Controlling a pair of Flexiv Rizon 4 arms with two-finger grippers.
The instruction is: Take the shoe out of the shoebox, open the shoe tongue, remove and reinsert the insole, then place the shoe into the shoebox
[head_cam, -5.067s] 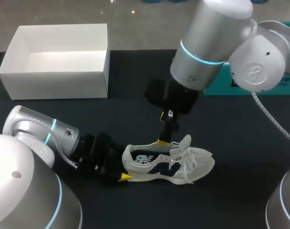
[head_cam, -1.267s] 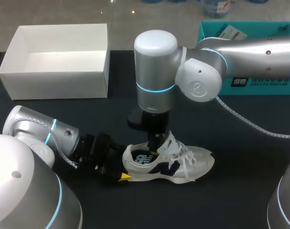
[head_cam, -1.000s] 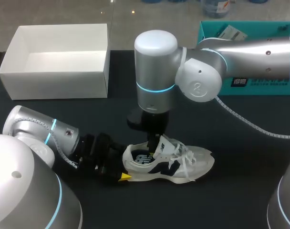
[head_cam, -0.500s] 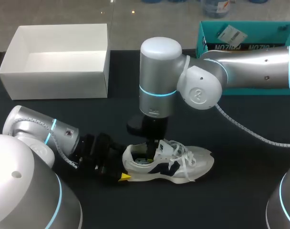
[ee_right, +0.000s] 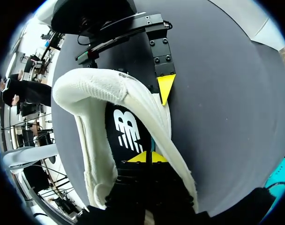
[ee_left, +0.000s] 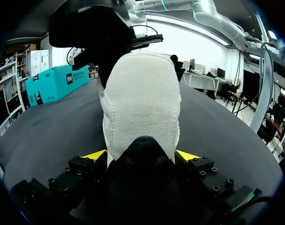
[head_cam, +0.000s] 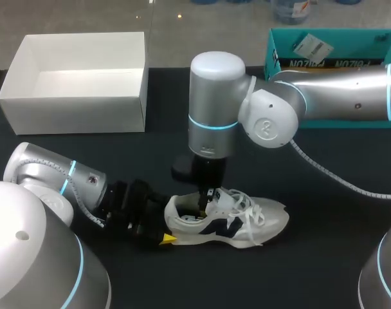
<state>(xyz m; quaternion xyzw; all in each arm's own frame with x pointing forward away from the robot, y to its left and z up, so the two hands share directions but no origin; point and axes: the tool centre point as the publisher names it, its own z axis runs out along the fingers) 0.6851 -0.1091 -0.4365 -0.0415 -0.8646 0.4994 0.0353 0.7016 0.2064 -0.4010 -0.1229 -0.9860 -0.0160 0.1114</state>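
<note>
- Shoe [head_cam: 227, 219] is out of the far-left shoebox [head_cam: 73, 116], on the counter [head_cam: 324, 193].
- Left pincer [ee_left: 140, 157] clamps its heel; right pincer [ee_right: 146, 157] is inside, grip unclear.
- Insole [ee_right: 126, 131] work and reboxing likely remain.

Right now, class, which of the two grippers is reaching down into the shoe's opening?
The right gripper, which comes down from above into the shoe. The left gripper instead clamps the heel from outside, lying low behind the shoe.

Left fingers [head_cam: 168, 239] astride shoe [head_cam: 263, 217] heel; right arm [head_cam: 213, 122] upright over shoe opening.
</note>
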